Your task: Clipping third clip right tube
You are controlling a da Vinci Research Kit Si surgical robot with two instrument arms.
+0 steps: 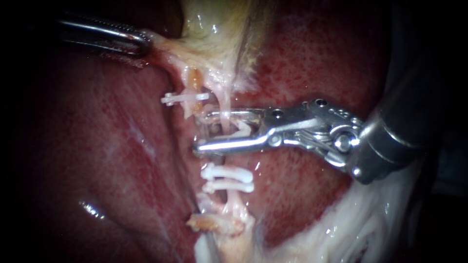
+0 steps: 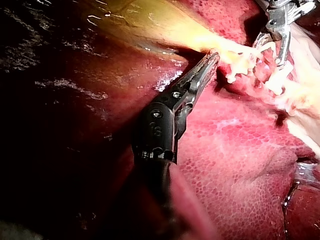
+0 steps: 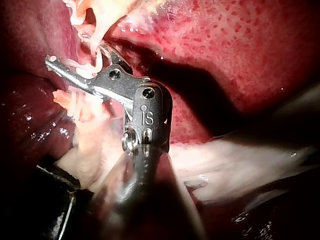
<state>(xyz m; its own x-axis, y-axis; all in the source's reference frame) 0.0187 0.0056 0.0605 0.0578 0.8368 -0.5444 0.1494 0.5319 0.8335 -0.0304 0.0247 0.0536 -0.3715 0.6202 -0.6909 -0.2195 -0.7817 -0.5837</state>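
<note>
Dark red, wet liver [image 1: 97, 146] on every side of both claws. Pale yellow gallbladder [image 1: 209, 24] ahead of the left claw, well above the right claw's upper jaw. Ragged white tissue [image 1: 365, 219] beneath the right shaft, behind its claw.

Right instrument [image 1: 202, 131] in from the right, broad metal hinge behind a claw with jaws standing apart. Held in that claw, back near the throat, a white loaded clip [image 1: 242, 129], not squeezed flat. Left instrument [image 1: 141, 43] in from the upper left, slim and dark, claw closed on the gallbladder's pale lower edge, thin strands drawn taut from the tip toward the right claw.

Right tube [image 1: 225, 124] straight through the gap of the right claw, crossing from upper jaw to lower jaw, just ahead of the loaded clip. Left tube [image 1: 194, 80] just beyond the tip of the right claw's upper jaw, orange-tinged.

Two clips [image 1: 227, 172] side by side across the right tube, just past the lower jaw on the side away from the gallbladder. Lone clip [image 1: 187, 98] across the left tube, near the upper jaw's tip, apart from it.
</note>
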